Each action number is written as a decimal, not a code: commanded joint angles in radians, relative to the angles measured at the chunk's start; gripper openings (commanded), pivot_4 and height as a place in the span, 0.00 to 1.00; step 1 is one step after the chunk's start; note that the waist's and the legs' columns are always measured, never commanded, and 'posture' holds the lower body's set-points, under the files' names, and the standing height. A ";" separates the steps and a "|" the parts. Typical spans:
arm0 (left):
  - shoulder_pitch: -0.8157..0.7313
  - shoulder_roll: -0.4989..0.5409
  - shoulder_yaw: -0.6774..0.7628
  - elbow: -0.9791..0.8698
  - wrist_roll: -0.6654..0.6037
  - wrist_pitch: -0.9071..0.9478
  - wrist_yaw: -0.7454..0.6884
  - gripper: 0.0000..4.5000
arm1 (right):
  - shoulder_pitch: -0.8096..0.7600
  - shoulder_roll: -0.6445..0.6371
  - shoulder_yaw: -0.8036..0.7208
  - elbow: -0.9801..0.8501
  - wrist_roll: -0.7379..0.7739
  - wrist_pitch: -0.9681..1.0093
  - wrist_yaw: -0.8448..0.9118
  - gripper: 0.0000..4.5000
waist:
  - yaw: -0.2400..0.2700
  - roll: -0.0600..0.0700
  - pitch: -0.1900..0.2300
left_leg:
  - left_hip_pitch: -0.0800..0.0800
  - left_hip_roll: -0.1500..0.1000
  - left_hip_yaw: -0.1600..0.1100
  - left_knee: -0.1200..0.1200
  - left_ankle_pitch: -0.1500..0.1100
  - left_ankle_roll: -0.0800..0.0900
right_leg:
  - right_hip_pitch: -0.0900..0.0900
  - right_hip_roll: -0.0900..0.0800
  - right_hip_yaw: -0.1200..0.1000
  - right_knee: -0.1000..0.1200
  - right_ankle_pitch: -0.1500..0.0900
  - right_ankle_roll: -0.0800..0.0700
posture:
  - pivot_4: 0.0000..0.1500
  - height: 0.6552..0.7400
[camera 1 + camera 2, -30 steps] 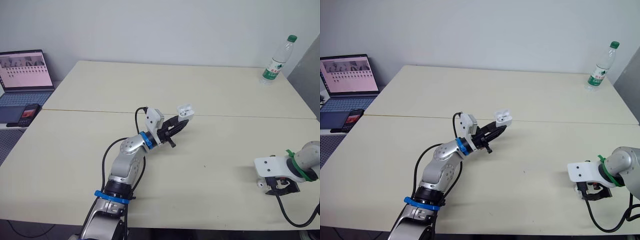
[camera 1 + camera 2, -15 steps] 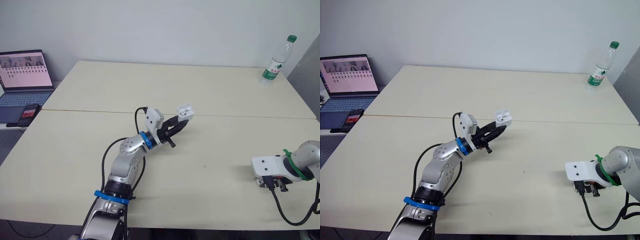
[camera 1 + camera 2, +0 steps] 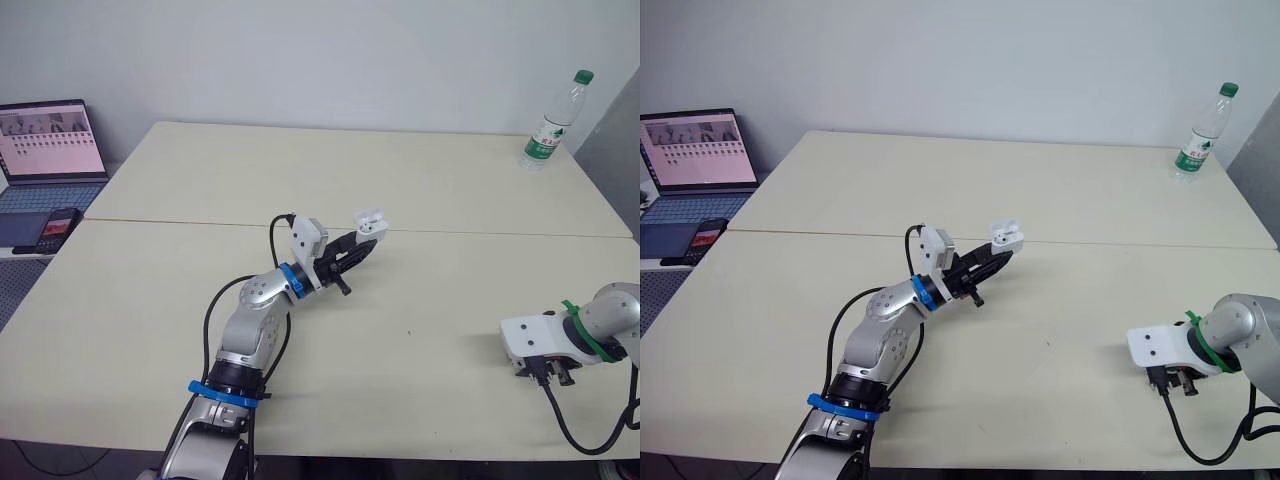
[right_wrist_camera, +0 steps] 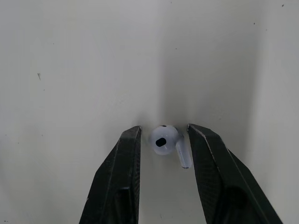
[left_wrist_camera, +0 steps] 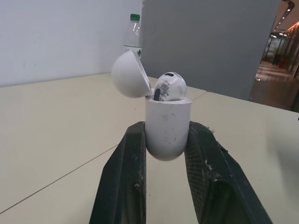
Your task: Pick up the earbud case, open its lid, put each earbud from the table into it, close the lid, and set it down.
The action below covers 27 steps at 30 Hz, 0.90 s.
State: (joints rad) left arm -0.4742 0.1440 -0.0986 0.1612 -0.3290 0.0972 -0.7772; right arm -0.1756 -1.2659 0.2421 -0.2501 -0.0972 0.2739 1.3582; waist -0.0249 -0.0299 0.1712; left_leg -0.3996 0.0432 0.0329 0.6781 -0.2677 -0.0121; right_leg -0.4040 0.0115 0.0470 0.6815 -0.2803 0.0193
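My left gripper (image 3: 360,241) is shut on the body of the white earbud case (image 3: 371,222), held well above the table's middle. The left wrist view has the case (image 5: 167,126) upright between the black fingers (image 5: 128,172), its lid (image 5: 131,74) swung open, and one white earbud (image 5: 170,86) seated in it. Near the table's front right, my right gripper (image 3: 548,371) points down at the table. In the right wrist view it (image 4: 164,135) stands open, with a second white earbud (image 4: 164,139) lying on the tabletop between its fingers (image 4: 122,163).
A water bottle (image 3: 552,122) stands at the far right corner of the cream table (image 3: 180,300). Off the table's left side sit a laptop (image 3: 50,140) and a phone (image 3: 58,225). A cable trails from my right wrist near the front edge.
My right gripper has shifted slightly left and now stands over the earbud that lay beside it. The left arm and the case have not moved.
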 commanded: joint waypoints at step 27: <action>0.001 0.002 -0.002 -0.028 -0.002 -0.021 -0.005 0.17 | 0.014 -0.021 -0.012 0.015 -0.031 -0.050 0.018 0.36 | 0.001 0.000 0.000 | 0.000 0.000 0.000 0.000 0.000 0.000 | 0.000 0.000 0.000 0.000 0.000 0.000 | 1.00 0.95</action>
State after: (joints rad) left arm -0.4696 0.1506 -0.1001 0.1614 -0.3289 0.0968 -0.7773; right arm -0.1688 -1.2707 0.2402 -0.2381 -0.1095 0.2328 1.3695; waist -0.0243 -0.0298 0.1711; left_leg -0.3996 0.0432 0.0328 0.6784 -0.2677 -0.0121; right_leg -0.4038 0.0115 0.0469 0.6816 -0.2802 0.0193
